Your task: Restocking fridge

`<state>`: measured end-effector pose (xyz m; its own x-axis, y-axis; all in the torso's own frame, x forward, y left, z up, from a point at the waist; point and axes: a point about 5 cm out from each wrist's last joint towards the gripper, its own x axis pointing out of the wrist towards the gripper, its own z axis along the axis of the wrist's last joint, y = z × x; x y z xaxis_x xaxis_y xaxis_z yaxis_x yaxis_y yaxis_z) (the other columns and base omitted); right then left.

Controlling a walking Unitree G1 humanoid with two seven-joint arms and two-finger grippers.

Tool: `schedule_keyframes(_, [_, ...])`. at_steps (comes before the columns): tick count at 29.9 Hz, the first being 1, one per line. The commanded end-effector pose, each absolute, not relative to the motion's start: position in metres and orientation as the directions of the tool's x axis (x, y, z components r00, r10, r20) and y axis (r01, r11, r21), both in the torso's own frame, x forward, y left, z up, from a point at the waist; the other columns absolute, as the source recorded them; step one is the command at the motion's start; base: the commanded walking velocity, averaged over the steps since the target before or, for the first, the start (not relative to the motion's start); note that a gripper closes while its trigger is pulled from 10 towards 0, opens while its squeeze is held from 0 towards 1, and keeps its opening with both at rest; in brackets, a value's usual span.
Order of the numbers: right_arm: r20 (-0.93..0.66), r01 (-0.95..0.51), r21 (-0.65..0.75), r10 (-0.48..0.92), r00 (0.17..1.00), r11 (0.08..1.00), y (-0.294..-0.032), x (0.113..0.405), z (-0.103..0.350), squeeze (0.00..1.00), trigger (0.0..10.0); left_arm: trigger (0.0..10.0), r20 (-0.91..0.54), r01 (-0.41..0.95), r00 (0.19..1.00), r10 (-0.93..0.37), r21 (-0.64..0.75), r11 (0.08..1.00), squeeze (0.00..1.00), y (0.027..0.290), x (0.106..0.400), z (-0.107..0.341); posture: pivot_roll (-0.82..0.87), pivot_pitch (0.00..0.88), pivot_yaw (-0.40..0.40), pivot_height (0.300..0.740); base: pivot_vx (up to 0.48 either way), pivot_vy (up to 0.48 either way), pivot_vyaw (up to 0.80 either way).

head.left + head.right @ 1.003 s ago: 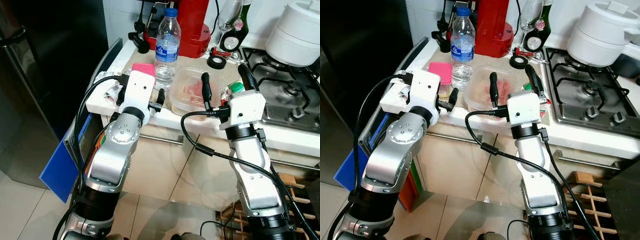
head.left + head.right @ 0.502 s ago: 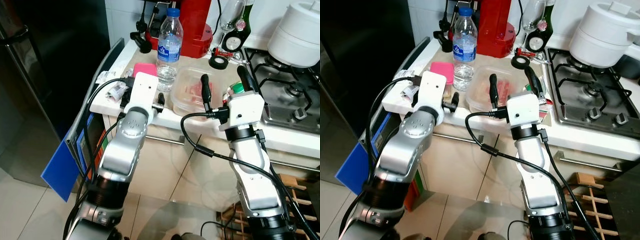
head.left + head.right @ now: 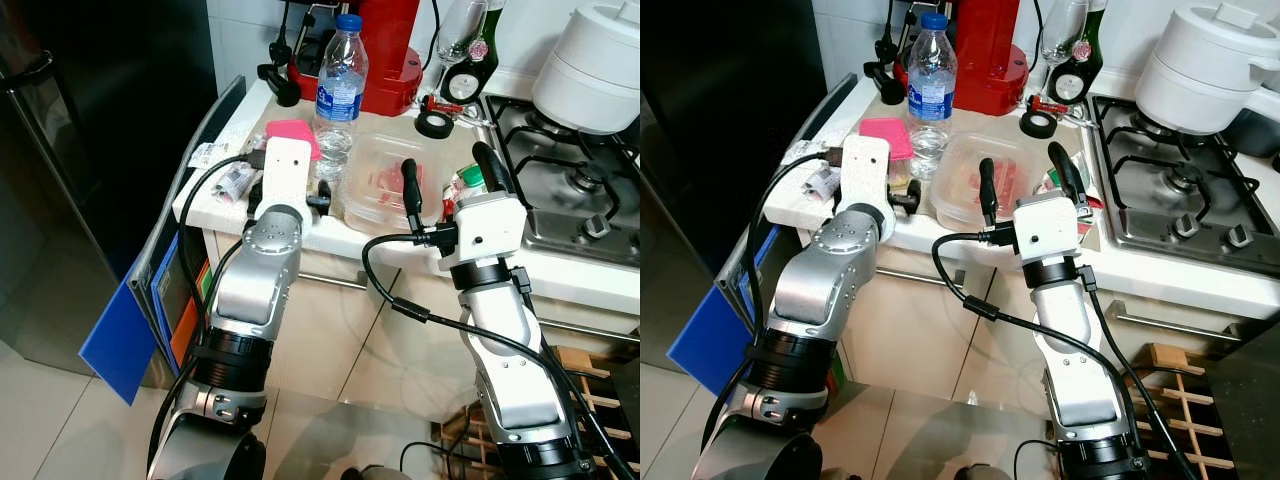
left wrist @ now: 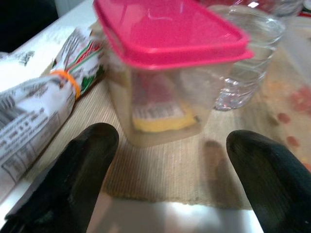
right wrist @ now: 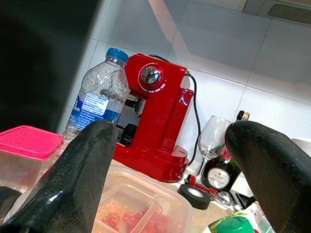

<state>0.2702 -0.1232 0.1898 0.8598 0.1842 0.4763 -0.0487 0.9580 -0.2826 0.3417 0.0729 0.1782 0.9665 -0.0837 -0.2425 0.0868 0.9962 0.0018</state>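
A clear container with a pink lid (image 4: 165,73) stands on a woven mat near the counter's front left. My left gripper (image 4: 172,145) is open just in front of it, one finger on either side and neither touching. A water bottle (image 3: 338,90) stands right behind the container. Beside them lies a shallow clear tub (image 3: 385,185) holding red food. My right gripper (image 3: 445,170) is open over that tub's right edge, empty, with a green-capped item (image 3: 470,178) between its fingers' line and the hob. The black fridge (image 3: 100,120) stands at the left, door closed.
A banded printed packet (image 4: 39,111) lies left of the pink-lidded container. A red coffee machine (image 3: 390,50), wine glass (image 5: 210,141), dark bottle and tape roll (image 3: 434,123) crowd the back. The gas hob (image 3: 570,190) with a white pot (image 3: 595,60) is right. A blue board (image 3: 125,330) leans below.
My left arm has swung right and forward, bringing its gripper up to the pink-lidded container. The right arm has barely moved.
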Motion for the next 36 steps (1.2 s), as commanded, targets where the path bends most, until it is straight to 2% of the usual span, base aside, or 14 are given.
schedule_keyframes(1, [0.482, -0.042, -0.294, 0.186, 0.856, 0.955, -0.125, 0.27, 0.193, 0.0, 10.0, 0.0, -0.243, 0.108, 0.964, -0.111, -0.027, 0.994, 0.0, 0.063, 0.342, 0.182, -0.06, 0.0, -0.085, 0.74, 0.0, 0.0, 0.0])
schedule_keyframes(6, [0.481, -0.043, -0.295, 0.187, 0.857, 0.955, -0.125, 0.27, 0.193, 0.0, 10.0, 0.0, -0.18, 0.097, 0.979, -0.093, 0.012, 0.995, 0.0, 0.07, 0.342, 0.193, -0.06, 0.0, -0.088, 0.74, 0.0, 0.0, 0.0])
schedule_keyframes(11, [0.48, -0.046, -0.295, 0.19, 0.856, 0.954, -0.125, 0.27, 0.193, 0.0, 10.0, 0.0, -0.101, 0.045, 0.994, -0.036, 0.091, 0.995, 0.0, 0.088, 0.342, 0.204, -0.05, 0.0, -0.092, 0.74, 0.0, 0.0, 0.0])
schedule_keyframes(19, [0.477, -0.052, -0.297, 0.196, 0.857, 0.953, -0.125, 0.27, 0.193, 0.0, 10.0, 0.0, -0.06, 0.025, 0.998, -0.019, 0.107, 0.994, 0.0, 0.101, 0.338, 0.209, -0.05, 0.0, -0.097, 0.74, 0.0, 0.0, 0.0])
schedule_keyframes(23, [0.472, -0.059, -0.297, 0.2, 0.859, 0.953, -0.126, 0.272, 0.192, 0.0, 10.0, 0.0, 0.015, 0.009, 1.0, -0.011, 0.119, 0.993, 0.0, 0.11, 0.335, 0.22, -0.03, 0.0, -0.1, 0.74, 0.0, 0.0, 0.0])
schedule_keyframes(28, [0.465, -0.07, -0.296, 0.208, 0.861, 0.953, -0.125, 0.273, 0.19, 0.0, 10.0, 0.0, 0.002, -0.02, 1.0, 0.019, 0.139, 0.99, 0.0, 0.12, 0.333, 0.216, -0.02, 0.0, -0.105, 0.74, 0.0, 0.0, 0.0])
schedule_keyframes(29, [0.463, -0.076, -0.297, 0.213, 0.861, 0.952, -0.125, 0.274, 0.19, 0.0, 10.0, 2.8, 0.007, -0.01, 1.0, 0.009, 0.158, 0.987, 0.0, 0.119, 0.332, 0.216, -0.02, 0.0, -0.107, 0.74, 0.0, 0.0, 0.0])
schedule_keyframes(30, [0.462, -0.077, -0.297, 0.213, 0.861, 0.952, -0.125, 0.274, 0.19, 0.0, 10.0, 2.8, 0.01, -0.001, 1.0, 0.0, 0.164, 0.986, 0.0, 0.118, 0.331, 0.216, -0.01, 0.0, -0.108, 0.74, 0.0, 0.0, 0.0])
schedule_keyframes(31, [0.461, -0.077, -0.297, 0.214, 0.861, 0.952, -0.125, 0.274, 0.189, 0.0, 10.0, 10.0, 0.011, 0.005, 1.0, -0.007, 0.167, 0.986, 0.0, 0.117, 0.331, 0.216, -0.01, 0.0, -0.108, 0.74, 0.0, 0.0, 0.0])
schedule_keyframes(33, [0.461, -0.083, -0.298, 0.219, 0.86, 0.951, -0.124, 0.275, 0.19, 0.0, 10.0, 10.0, 0.029, 0.026, 0.999, -0.032, 0.169, 0.985, 0.0, 0.112, 0.327, 0.218, -0.01, 0.0, -0.11, 0.74, 0.0, 0.0, 0.0])
schedule_keyframes(34, [0.461, -0.086, -0.298, 0.222, 0.859, 0.951, -0.123, 0.275, 0.19, 0.0, 10.0, 10.0, 0.041, 0.033, 0.998, -0.041, 0.176, 0.984, 0.96, 0.11, 0.325, 0.22, -0.01, 0.0, -0.111, 0.74, 0.0, 0.0, 0.0])
schedule_keyframes(36, [0.461, -0.088, -0.299, 0.225, 0.859, 0.95, -0.123, 0.275, 0.19, 0.0, 10.0, 10.0, 0.053, 0.043, 0.997, -0.054, 0.179, 0.983, 1.0, 0.109, 0.323, 0.221, -0.01, 0.0, -0.112, 0.74, 0.0, 0.0, 0.0])
